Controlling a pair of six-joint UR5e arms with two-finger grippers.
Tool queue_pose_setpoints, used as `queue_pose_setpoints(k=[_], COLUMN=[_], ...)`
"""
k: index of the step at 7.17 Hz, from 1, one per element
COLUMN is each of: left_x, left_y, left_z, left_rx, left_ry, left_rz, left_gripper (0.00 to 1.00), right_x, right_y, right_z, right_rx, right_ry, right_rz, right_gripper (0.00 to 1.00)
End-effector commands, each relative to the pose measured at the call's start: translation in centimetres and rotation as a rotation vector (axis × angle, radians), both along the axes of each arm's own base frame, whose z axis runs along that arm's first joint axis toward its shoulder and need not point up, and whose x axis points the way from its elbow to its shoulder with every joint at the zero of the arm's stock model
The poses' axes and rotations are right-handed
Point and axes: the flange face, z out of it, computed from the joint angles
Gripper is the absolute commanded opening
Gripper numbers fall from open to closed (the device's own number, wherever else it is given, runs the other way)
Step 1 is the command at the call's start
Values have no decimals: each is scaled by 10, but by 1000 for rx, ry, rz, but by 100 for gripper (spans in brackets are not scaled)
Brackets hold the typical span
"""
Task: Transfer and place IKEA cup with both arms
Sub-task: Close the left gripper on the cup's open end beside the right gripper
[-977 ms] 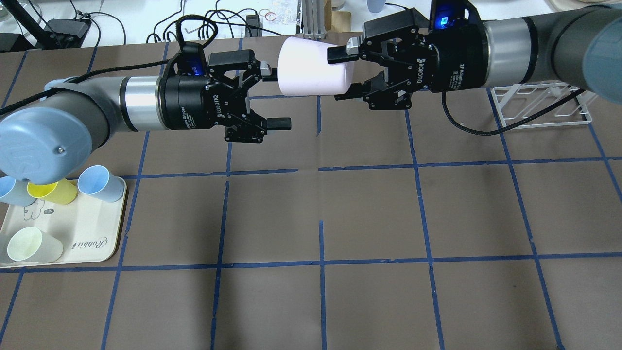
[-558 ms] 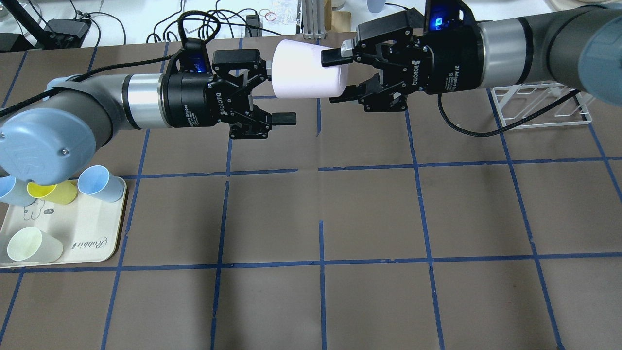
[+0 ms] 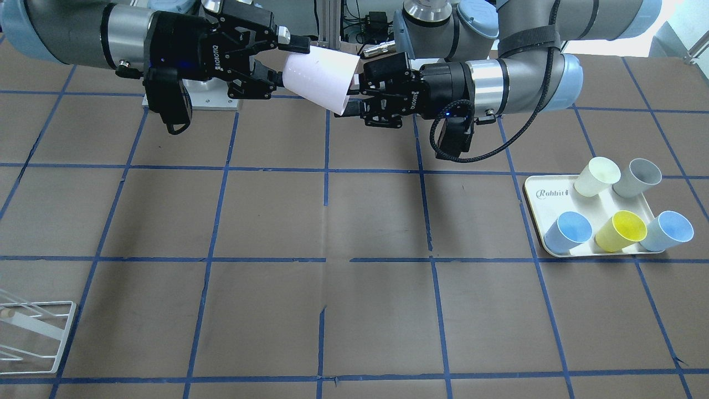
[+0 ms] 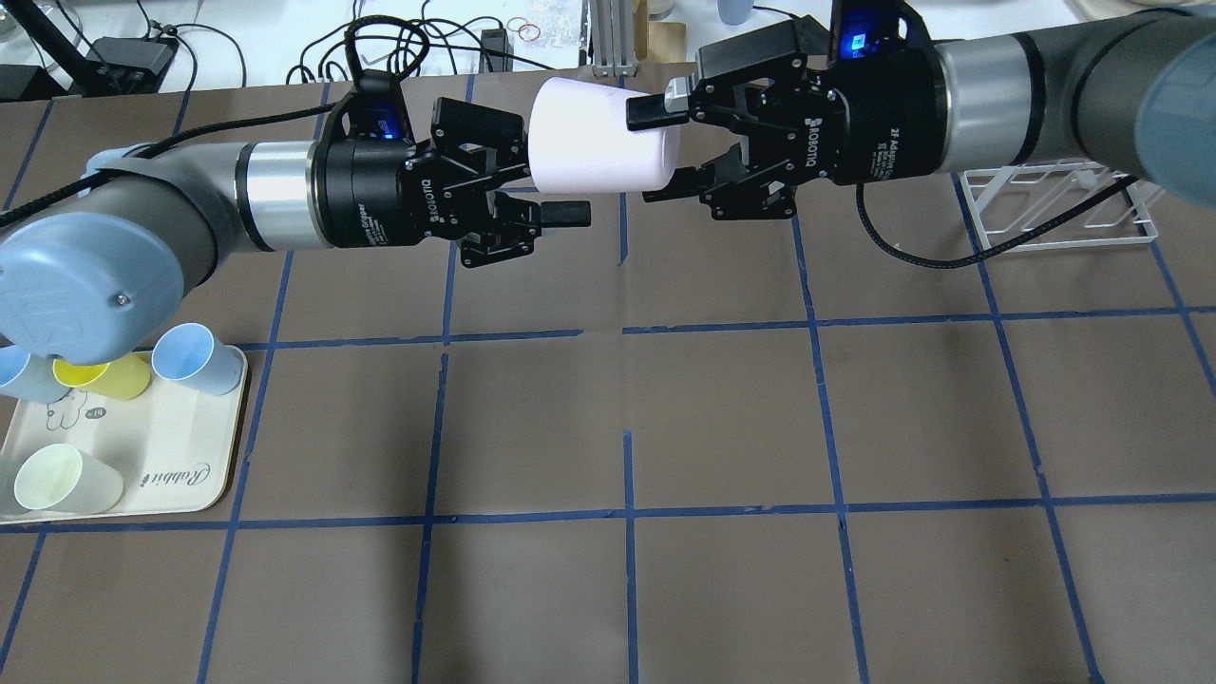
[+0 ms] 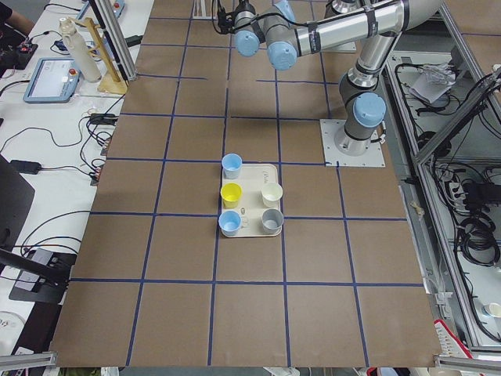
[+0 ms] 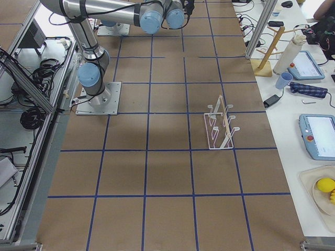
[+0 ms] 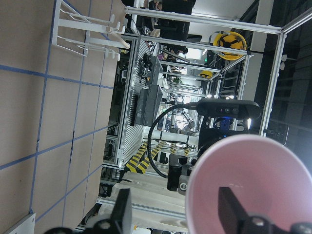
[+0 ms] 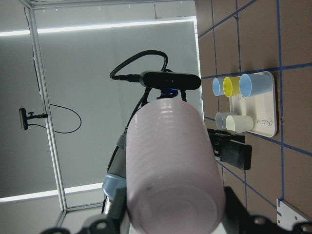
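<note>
IKEA cup [image 4: 598, 138]: pale pink, horizontal, above worktop [image 4: 722, 418].
Base: clamped by right end effector [image 4: 654, 152].
Rim: faces left end effector [image 4: 549, 176], jaws apart.

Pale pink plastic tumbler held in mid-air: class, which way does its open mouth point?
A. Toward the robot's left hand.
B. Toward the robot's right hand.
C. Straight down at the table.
A: the wrist view of the left hand looks into the open mouth of the pale pink plastic tumbler, while the right hand grips its closed base end.

pale pink cup [image 4: 598, 142]; brown table [image 4: 722, 418], blue grid [image 4: 627, 518].
</note>
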Motion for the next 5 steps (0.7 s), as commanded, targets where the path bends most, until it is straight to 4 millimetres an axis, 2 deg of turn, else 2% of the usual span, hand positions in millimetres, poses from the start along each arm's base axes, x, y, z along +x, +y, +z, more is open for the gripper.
queue_pose_setpoints(k=[1,3,4,5], left_x=[0,-1,-1,0], left_y=[3,3,2,3], left_z=[6,9,8,7], left_rx=[-11,-12,-13,-16], left_ry=[2,26,26,25], left_rz=[3,16,16,16], left_gripper=[49,48,33,5], right_x=[1,3,3,3], right_y=[1,2,2,3], right_z=[0,2,2,3], right_rx=[0,-5,-5,-5], right_ry=[0,1,-1,-1], right_rz=[1,6,5,5], right_gripper=[11,14,14,14])
